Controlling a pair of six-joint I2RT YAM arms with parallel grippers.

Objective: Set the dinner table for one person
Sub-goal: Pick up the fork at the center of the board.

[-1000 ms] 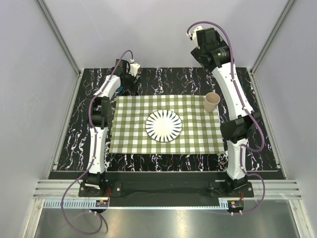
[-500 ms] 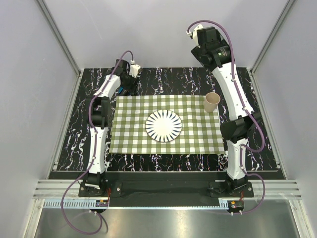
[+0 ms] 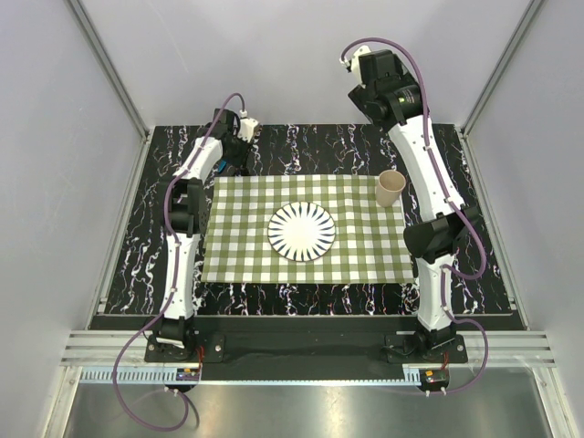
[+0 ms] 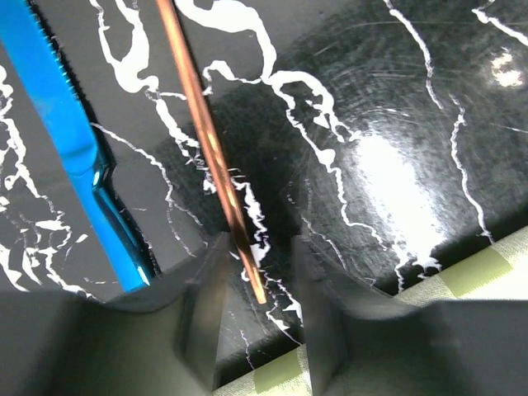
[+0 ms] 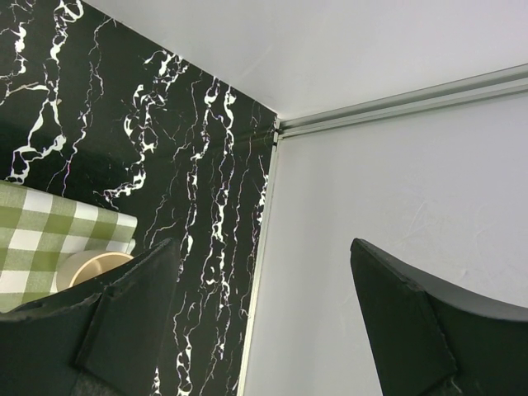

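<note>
The dinner table [image 3: 310, 146] is black with white veins. On it lies a green-and-white checked cloth [image 3: 356, 255] bearing a striped white plate [image 3: 301, 231] and a beige cup [image 3: 391, 188]. At the back left my left gripper [image 4: 260, 243] is down at the tabletop, its jaws either side of the end of a thin copper utensil handle [image 4: 206, 140]. The handle lies close to the left finger, with a gap to the right one. A blue knife [image 4: 74, 157] lies just left of it. My right gripper [image 5: 262, 243] hangs open and empty high over the back right corner.
The cloth's back edge [image 4: 483, 272] runs just below my left fingers. Grey walls and aluminium rails [image 3: 484, 91] enclose the table. In the right wrist view the cup [image 5: 91, 266] sits on the cloth's corner, behind my left finger.
My left gripper's jaws have narrowed round the copper handle. The right arm has shifted very slightly; plate and cup are where they were.
</note>
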